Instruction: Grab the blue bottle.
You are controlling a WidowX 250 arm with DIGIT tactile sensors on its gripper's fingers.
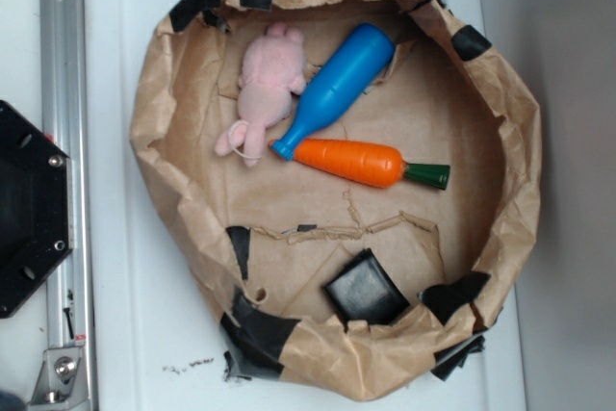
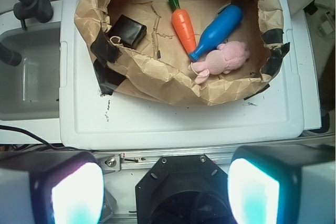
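From my seat the exterior view shows a black mount [image 1: 29,209] bolted by a metal rail [image 1: 65,141] on the far left, then the white tabletop [image 1: 125,315] with a crumpled brown paper basket [image 1: 173,170] patched in black tape. Inside it, going left to right: a pink plush animal [image 1: 265,84], then the blue bottle [image 1: 337,89] lying on its side at a slant, snug against the plush, its narrow neck pointing down-left and its wide end up near the far rim. Its neck tip sits right at the narrow end of the orange carrot [image 1: 351,161], whose green stem points right. A black box [image 1: 366,288] rests nearer the bottom rim.

In the wrist view the gripper [image 2: 165,190] sits well back from the basket, fingers spread wide, left pad [image 2: 76,195] and right pad [image 2: 254,190] far apart, holding nothing.
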